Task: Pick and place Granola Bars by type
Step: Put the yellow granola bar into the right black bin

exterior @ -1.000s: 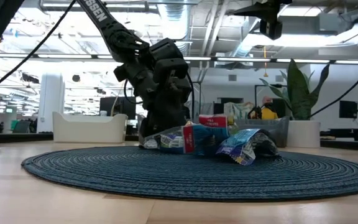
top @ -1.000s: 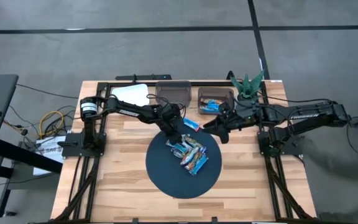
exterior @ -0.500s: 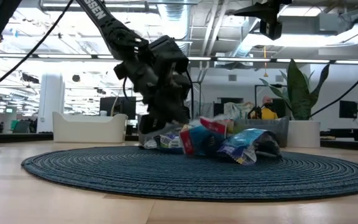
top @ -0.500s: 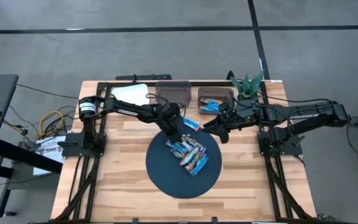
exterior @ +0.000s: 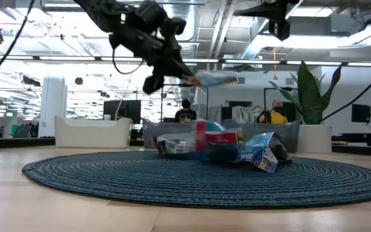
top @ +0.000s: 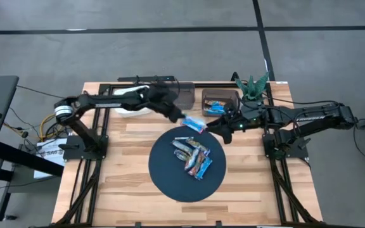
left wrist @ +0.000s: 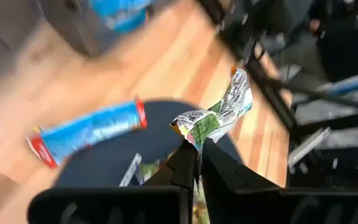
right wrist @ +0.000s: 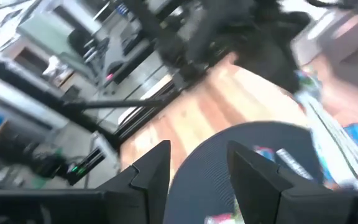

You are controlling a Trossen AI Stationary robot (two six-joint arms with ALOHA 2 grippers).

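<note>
Several granola bars [top: 194, 155] lie heaped on a round dark mat [top: 163, 172]; the low view shows the same heap [exterior: 218, 145]. One blue bar with red ends [top: 195, 125] lies on the wood at the mat's far edge. My left gripper [top: 175, 114] is raised above the mat's far-left side, shut on a white-green wrapped bar [left wrist: 219, 112]. In the low view that bar [exterior: 214, 79] is high above the heap. My right gripper [top: 215, 129] waits open near the mat's far-right edge, and its two fingers are spread apart in its wrist view [right wrist: 197, 177]. My left gripper [left wrist: 197, 146] pinches the white-green bar by one crumpled end [left wrist: 190, 124] between its two fingertips. The rest of the wrapper reaches out past the fingertips. The bar is lifted clear of the heap and sticks out roughly level in the low view.
Along the far edge stand a dark bin [top: 176, 95], a bin holding blue bars [top: 219, 102], a white tray [top: 135, 98] and a green plant [top: 252, 85]. Bare wood shows on the near side of the mat and to its left.
My left gripper has risen from the heap and drawn back toward the table's far side, carrying one white-green bar lifted clear. The remaining bars in the heap shifted a little as it left.
</note>
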